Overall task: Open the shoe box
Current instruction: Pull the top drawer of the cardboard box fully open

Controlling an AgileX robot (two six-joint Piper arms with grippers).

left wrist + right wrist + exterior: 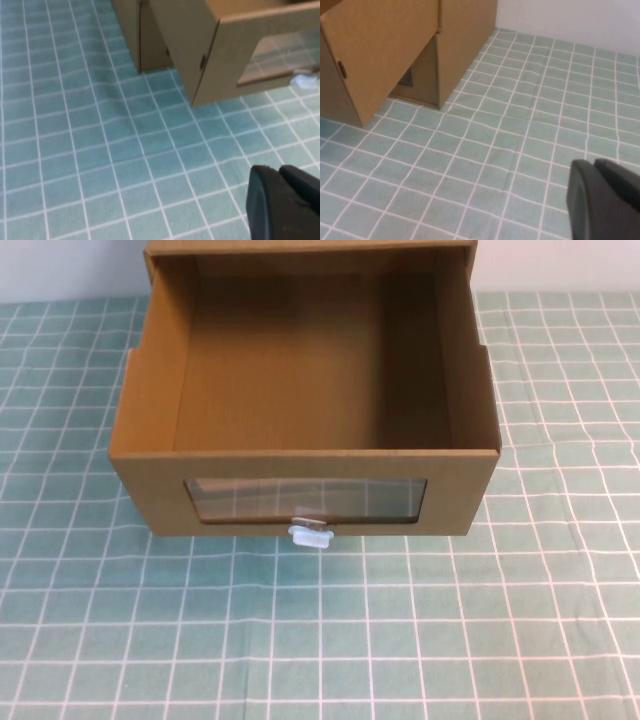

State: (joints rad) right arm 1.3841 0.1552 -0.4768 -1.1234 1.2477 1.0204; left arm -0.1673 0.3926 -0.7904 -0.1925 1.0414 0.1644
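- Box [148,390]: stands mid-worktop [500,620], drawer [300,360] out behind its tab [309,534]; you may judge it open.
- Left gripper [278,171], right gripper [594,164]: parked clear of the box, job done; fingers [585,200] seemingly pressed together, empty.

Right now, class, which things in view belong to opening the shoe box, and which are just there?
Job: shoe box, drawer pulled out; white pull tab; left gripper, left of box; right gripper, right of box.
Lying about: checked tablecloth.
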